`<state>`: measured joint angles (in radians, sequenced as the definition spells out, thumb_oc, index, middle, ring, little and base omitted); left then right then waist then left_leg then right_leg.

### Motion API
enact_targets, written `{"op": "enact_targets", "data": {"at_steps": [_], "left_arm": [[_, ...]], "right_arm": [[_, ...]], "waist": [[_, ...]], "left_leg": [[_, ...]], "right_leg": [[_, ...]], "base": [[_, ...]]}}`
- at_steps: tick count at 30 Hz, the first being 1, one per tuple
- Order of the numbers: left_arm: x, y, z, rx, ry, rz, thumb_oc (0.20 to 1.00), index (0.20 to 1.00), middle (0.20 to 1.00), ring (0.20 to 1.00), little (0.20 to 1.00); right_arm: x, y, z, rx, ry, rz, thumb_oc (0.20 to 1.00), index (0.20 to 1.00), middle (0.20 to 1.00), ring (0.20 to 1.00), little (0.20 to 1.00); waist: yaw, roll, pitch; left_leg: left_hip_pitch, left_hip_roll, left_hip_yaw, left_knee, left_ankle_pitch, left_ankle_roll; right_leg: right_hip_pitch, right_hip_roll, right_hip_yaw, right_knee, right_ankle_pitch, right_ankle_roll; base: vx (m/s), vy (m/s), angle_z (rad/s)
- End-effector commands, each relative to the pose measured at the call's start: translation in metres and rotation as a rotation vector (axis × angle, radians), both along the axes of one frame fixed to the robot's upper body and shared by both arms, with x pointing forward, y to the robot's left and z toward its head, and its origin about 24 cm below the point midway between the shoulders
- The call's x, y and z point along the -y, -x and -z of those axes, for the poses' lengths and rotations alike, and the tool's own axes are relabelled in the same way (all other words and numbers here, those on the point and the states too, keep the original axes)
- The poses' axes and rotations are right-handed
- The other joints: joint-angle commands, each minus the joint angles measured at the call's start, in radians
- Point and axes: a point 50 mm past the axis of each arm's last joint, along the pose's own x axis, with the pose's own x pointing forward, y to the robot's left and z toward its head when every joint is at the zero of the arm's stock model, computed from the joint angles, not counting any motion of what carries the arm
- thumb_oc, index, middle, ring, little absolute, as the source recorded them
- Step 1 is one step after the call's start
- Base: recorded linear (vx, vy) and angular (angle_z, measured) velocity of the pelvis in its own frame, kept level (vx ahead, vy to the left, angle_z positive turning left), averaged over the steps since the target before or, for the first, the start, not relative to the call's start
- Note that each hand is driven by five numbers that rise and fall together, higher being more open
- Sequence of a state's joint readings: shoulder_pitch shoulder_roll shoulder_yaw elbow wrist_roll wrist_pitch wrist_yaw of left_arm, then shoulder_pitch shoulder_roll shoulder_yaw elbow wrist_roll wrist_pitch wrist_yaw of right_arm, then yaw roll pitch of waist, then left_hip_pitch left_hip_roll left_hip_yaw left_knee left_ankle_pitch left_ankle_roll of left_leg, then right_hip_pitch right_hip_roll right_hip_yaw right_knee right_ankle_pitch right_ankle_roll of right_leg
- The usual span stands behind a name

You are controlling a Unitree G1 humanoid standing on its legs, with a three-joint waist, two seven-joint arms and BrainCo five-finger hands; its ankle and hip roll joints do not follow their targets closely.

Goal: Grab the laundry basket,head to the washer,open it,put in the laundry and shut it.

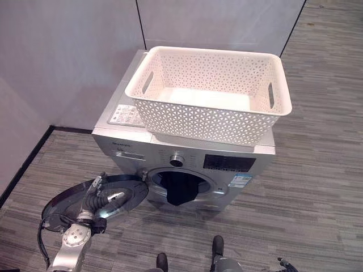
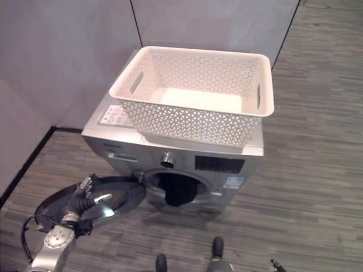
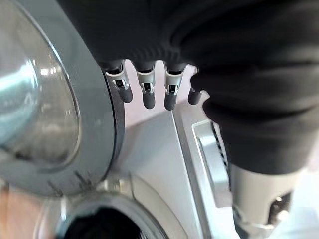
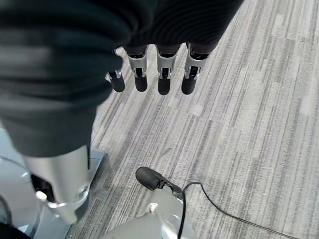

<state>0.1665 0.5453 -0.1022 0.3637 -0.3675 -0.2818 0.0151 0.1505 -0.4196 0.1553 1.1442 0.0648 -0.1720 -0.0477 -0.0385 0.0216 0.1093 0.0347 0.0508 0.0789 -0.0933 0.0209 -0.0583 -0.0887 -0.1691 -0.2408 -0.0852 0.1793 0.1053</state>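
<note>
white laundry basket [image 1: 209,93] sits on top of the washer [image 1: 187,156], upper centre; dark laundry [image 1: 180,187] hangs from the drum mouth. left hand [image 1: 95,195], lower left, moves by the open door [image 1: 93,198], fingers straight. right hand [image 4: 149,64] hangs over the floor [image 4: 239,124], fingers relaxed, holding nothing.

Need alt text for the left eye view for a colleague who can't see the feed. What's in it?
A silver front-loading washer stands with its round door swung open to the robot's left and dark laundry hanging out of the drum opening. The robot's left hand is moving at the open door, and an empty white perforated plastic basket sits on top of the washer.
</note>
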Motion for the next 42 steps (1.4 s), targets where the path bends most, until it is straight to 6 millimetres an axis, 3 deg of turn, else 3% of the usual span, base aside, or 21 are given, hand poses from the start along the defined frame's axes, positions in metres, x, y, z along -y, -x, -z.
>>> {"op": "enact_targets", "data": {"at_steps": [1,4,7,10,13,16,18,20,21,25,29,33,38,39,41,42], "left_arm": [[-0.002,-0.016,-0.02,0.099,0.053,0.037,1.0,1.0,1.0,1.0,1.0],[0.004,-0.003,-0.006,0.025,0.091,0.066,1.0,1.0,1.0,1.0,1.0],[0.009,0.003,0.01,-0.034,0.171,0.032,1.0,1.0,1.0,1.0,1.0],[0.022,0.001,0.02,-0.072,0.274,0.027,1.0,1.0,1.0,1.0,1.0],[0.037,-0.004,0.026,-0.095,0.326,0.054,1.0,1.0,1.0,1.0,1.0],[0.047,-0.013,0.023,-0.083,0.342,0.077,1.0,1.0,1.0,1.0,1.0],[0.063,-0.035,0.017,-0.06,0.339,0.114,1.0,1.0,1.0,1.0,1.0],[0.067,-0.041,0.017,-0.057,0.347,0.111,1.0,1.0,1.0,1.0,1.0],[0.069,-0.047,0.016,-0.056,0.349,0.106,1.0,1.0,1.0,1.0,1.0],[0.074,-0.077,0.006,-0.015,0.349,0.043,1.0,1.0,1.0,1.0,1.0],[0.072,-0.107,-0.003,0.006,0.397,-0.087,1.0,1.0,1.0,1.0,1.0],[0.051,-0.132,-0.017,0.022,0.499,-0.295,1.0,1.0,1.0,1.0,1.0],[0.02,-0.158,-0.055,0.119,0.577,-0.479,1.0,1.0,1.0,1.0,1.0],[0.011,-0.167,-0.074,0.165,0.585,-0.522,1.0,1.0,1.0,1.0,1.0],[0.006,-0.17,-0.082,0.179,0.584,-0.536,1.0,1.0,1.0,1.0,1.0],[0.0,-0.176,-0.099,0.227,0.596,-0.561,1.0,1.0,1.0,1.0,1.0]], "right_arm": [[0.001,-0.016,-0.003,0.053,-0.015,0.022,1.0,1.0,1.0,1.0,1.0],[0.002,-0.023,-0.006,0.081,-0.015,0.014,1.0,1.0,1.0,1.0,1.0],[0.004,-0.036,-0.012,0.125,-0.006,-0.02,1.0,1.0,1.0,1.0,1.0],[0.01,-0.053,-0.022,0.196,0.019,-0.026,1.0,1.0,1.0,1.0,1.0],[0.012,-0.059,-0.028,0.229,0.036,-0.055,1.0,1.0,1.0,1.0,1.0],[0.012,-0.064,-0.031,0.255,0.043,-0.065,1.0,1.0,1.0,1.0,1.0],[0.008,-0.077,-0.038,0.314,0.044,-0.094,1.0,1.0,1.0,1.0,1.0],[0.007,-0.081,-0.04,0.327,0.047,-0.105,1.0,1.0,1.0,1.0,1.0],[0.006,-0.083,-0.041,0.335,0.049,-0.108,1.0,1.0,1.0,1.0,1.0],[-0.002,-0.112,-0.059,0.469,0.04,-0.134,1.0,1.0,1.0,1.0,1.0],[-0.011,-0.128,-0.07,0.55,0.028,-0.158,1.0,1.0,1.0,1.0,1.0],[-0.018,-0.139,-0.077,0.6,0.035,-0.177,1.0,1.0,1.0,1.0,1.0],[-0.024,-0.144,-0.084,0.638,0.03,-0.213,1.0,1.0,1.0,1.0,1.0],[-0.023,-0.145,-0.087,0.654,0.035,-0.215,1.0,1.0,1.0,1.0,1.0],[-0.023,-0.146,-0.088,0.661,0.034,-0.215,1.0,1.0,1.0,1.0,1.0],[-0.023,-0.146,-0.091,0.673,0.034,-0.219,1.0,1.0,1.0,1.0,1.0]], "waist": [[0.012,-0.007,0.051],[0.012,-0.006,0.074],[0.007,-0.013,0.137],[-0.006,-0.04,0.211],[-0.016,-0.055,0.244],[-0.025,-0.059,0.254],[-0.045,-0.067,0.271],[-0.049,-0.072,0.275],[-0.051,-0.072,0.283],[-0.071,-0.091,0.302],[-0.097,-0.111,0.302],[-0.138,-0.135,0.288],[-0.185,-0.167,0.281],[-0.204,-0.177,0.278],[-0.212,-0.179,0.274],[-0.224,-0.183,0.271]], "left_leg": [[-0.04,-0.05,0.039,0.006,0.019,0.035],[-0.047,-0.041,0.038,0.006,0.027,0.035],[-0.095,-0.029,0.033,0.04,0.033,0.04],[-0.237,-0.028,0.019,0.223,-0.013,0.047],[-0.331,-0.029,0.006,0.328,-0.057,0.045],[-0.404,-0.022,0.005,0.397,-0.08,0.046],[-0.533,-0.003,0.008,0.519,-0.121,0.044],[-0.566,0.003,0.01,0.549,-0.133,0.045],[-0.587,0.011,0.006,0.59,-0.17,0.04],[-0.737,0.04,0.007,0.724,-0.213,0.045],[-0.863,0.072,0.009,0.843,-0.253,0.045],[-0.965,0.106,0.008,0.941,-0.296,0.038],[-1.061,0.142,0.0,1.038,-0.343,0.035],[-1.096,0.149,-0.004,1.073,-0.359,0.036],[-1.115,0.155,-0.006,1.087,-0.365,0.035],[-1.145,0.161,-0.01,1.11,-0.377,0.037]], "right_leg": [[0.01,0.002,0.024,0.07,-0.051,0.049],[-0.009,0.012,0.025,0.095,-0.064,0.041],[-0.076,0.021,0.038,0.165,-0.083,0.029],[-0.154,0.018,0.043,0.233,-0.096,0.014],[-0.236,0.025,0.044,0.315,-0.123,0.005],[-0.313,0.023,0.046,0.391,-0.143,0.001],[-0.444,0.015,0.051,0.516,-0.182,-0.002],[-0.473,0.015,0.053,0.541,-0.192,-0.005],[-0.493,0.018,0.057,0.582,-0.225,-0.001],[-0.636,0.02,0.06,0.682,-0.249,-0.007],[-0.756,0.026,0.067,0.763,-0.272,-0.016],[-0.866,0.043,0.076,0.839,-0.299,-0.026],[-0.96,0.078,0.086,0.897,-0.328,-0.039],[-1.0,0.091,0.085,0.919,-0.331,-0.042],[-1.02,0.096,0.086,0.927,-0.333,-0.042],[-1.053,0.108,0.085,0.938,-0.334,-0.044]], "base": [[-0.02,-0.016,-0.06],[-0.05,-0.016,-0.03],[-0.15,-0.012,-0.13],[-0.18,-0.039,0.0],[-0.08,-0.03,0.08],[-0.07,-0.001,0.06],[-0.1,-0.02,0.2],[-0.04,-0.015,0.32],[-0.03,-0.015,-0.14],[-0.07,-0.027,-0.26],[-0.04,-0.021,-0.23],[0.01,-0.007,-0.16],[0.02,-0.018,-0.3],[0.03,-0.038,-0.32],[0.03,-0.026,-0.25],[0.03,-0.011,-0.16]]}}
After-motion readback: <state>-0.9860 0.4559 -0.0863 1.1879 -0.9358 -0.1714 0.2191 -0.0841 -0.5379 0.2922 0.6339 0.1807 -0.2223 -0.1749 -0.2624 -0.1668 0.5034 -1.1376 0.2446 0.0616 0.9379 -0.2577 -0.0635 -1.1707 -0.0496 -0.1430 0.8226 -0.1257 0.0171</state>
